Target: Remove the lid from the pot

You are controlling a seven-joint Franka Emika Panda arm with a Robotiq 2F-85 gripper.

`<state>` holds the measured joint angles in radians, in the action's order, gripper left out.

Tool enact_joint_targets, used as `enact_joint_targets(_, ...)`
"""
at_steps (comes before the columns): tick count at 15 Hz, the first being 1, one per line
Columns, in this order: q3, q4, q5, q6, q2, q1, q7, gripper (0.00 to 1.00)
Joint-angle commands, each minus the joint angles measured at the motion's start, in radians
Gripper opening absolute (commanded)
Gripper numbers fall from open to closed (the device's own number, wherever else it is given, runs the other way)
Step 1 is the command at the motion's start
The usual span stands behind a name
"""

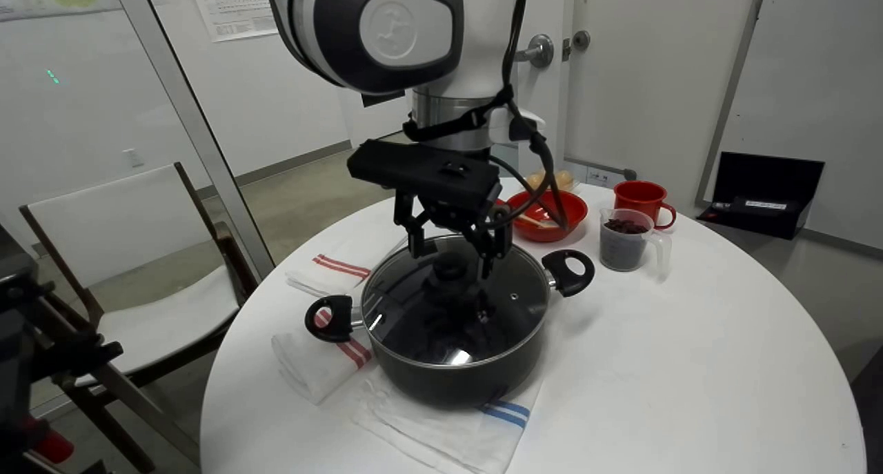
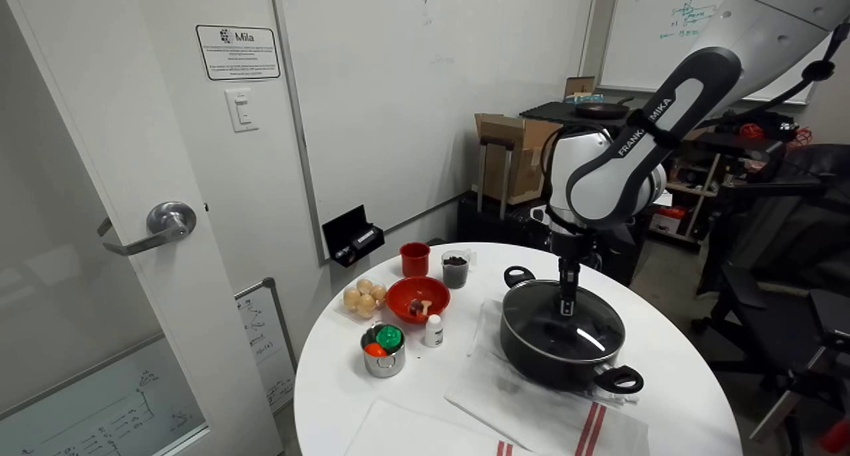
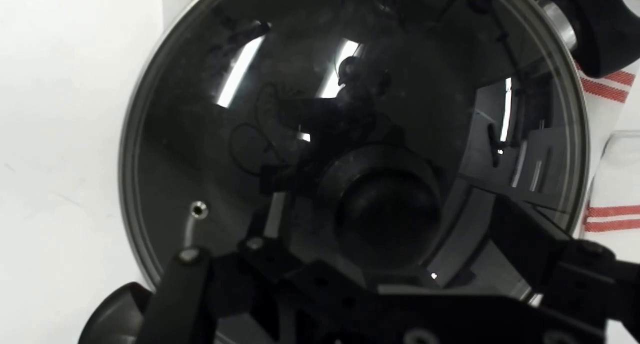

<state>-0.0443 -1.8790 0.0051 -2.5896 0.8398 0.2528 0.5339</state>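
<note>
Lid [image 1: 441, 315] rests on the pot [image 1: 455, 386], beneath the tool [image 1: 451, 260], whose jaws stand wide apart.

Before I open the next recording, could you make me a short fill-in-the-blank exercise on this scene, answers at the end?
The lid sits ____ the pot, not beside it.
The pot has ____ side handles.
The end effector is ____, not shut.
The mug near the measuring cup is ____.
Missing words: on; two; open; red.
</note>
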Motion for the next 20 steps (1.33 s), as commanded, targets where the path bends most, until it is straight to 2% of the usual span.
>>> enact_joint_targets(1,-0.011,0.023,-0.021,-0.007,0.017,0.011,-0.018,0.75)
enact_joint_targets(2,-0.011,0.023,-0.023,-0.010,0.016,0.011,-0.016,0.74)
enact_joint_targets(7,-0.010,0.024,-0.023,-0.011,0.012,0.011,-0.016,0.38)
enact_joint_targets(8,-0.010,0.025,-0.022,-0.011,0.010,0.011,-0.016,0.28)
enact_joint_targets(9,-0.011,0.024,-0.022,-0.010,0.007,0.011,-0.017,0.25)
enact_joint_targets(15,-0.004,-0.024,-0.030,-0.026,-0.036,0.010,-0.018,0.25)
enact_joint_targets(20,0.032,-0.091,-0.059,-0.052,-0.098,-0.013,-0.064,0.25)
